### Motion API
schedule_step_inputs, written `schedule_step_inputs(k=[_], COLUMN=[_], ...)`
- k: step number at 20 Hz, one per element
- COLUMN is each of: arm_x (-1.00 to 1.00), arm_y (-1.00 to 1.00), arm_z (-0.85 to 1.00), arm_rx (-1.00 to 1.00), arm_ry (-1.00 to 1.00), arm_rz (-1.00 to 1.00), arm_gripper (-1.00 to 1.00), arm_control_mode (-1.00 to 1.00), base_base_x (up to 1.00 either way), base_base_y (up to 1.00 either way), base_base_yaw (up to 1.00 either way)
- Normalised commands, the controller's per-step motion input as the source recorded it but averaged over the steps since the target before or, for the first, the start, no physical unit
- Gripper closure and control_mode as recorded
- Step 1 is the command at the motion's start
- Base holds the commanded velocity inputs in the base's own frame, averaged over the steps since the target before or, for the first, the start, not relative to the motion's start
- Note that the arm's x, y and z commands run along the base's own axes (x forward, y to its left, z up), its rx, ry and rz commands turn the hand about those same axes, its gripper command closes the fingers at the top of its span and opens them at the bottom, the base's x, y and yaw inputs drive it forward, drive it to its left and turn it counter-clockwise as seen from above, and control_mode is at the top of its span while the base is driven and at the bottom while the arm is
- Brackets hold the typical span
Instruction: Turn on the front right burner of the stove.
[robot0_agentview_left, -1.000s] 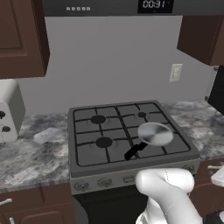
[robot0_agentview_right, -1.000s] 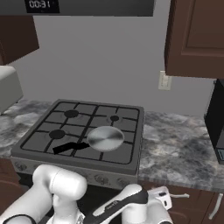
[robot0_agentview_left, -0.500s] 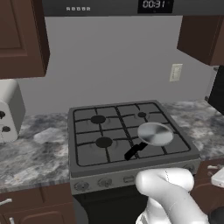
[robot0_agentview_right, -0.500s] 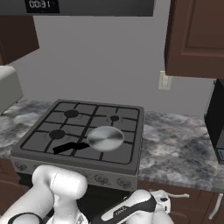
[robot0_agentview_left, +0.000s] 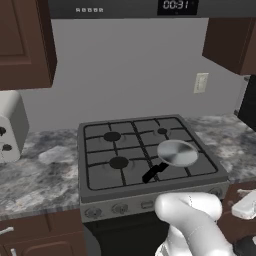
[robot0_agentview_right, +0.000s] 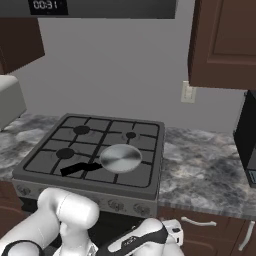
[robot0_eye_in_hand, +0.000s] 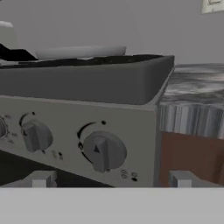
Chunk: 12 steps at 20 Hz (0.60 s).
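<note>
Marbled counter, stove (robot0_agentview_left: 150, 192) with pan (robot0_agentview_left: 176, 152) over front right burner (robot0_agentview_right: 131, 162), open claw (robot0_eye_in_hand: 109, 183) just before rightmost knob (robot0_eye_in_hand: 104, 151).

Rendered frames, soft and low-res — edges fuzzy throughout, no true depth blur. Both base views are evenly lit by diffuse light with no clear source; the grey wall (robot0_agentview_left: 125, 75) grades gently, a bit darker under the cabinets. Shadows are weak: only faint shade beside the pan (robot0_agentview_left: 176, 152) on the stove (robot0_agentview_left: 145, 160). The pan's steel face catches a mild sheen, no hard glare. The marble counter (robot0_agentview_right: 205, 170) looks smeared. The hand view is dimmer and flatter — the stove's front panel and right knob (robot0_eye_in_hand: 104, 151) are grey-on-grey, low contrast, the knob shaded underneath. No edge distortion visible.
</note>
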Motion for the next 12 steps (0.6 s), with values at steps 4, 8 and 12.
schedule_step_inputs(k=[4, 8, 12], arm_x=[0.16, 0.1, 0.1], arm_y=[0.23, 0.18, 0.13], arm_z=[0.0, -0.03, -0.13], arm_rx=[0.02, 0.03, 0.02], arm_ry=[0.0, 0.0, -0.02], arm_rz=[-0.11, -0.12, -0.12], arm_gripper=[-1.0, -1.0, -1.0], arm_control_mode=[-1.0, -1.0, -1.0], base_base_x=[0.0, 0.0, 0.0], base_base_y=[0.0, 0.0, 0.0], base_base_yaw=[0.0, 0.0, 0.0])
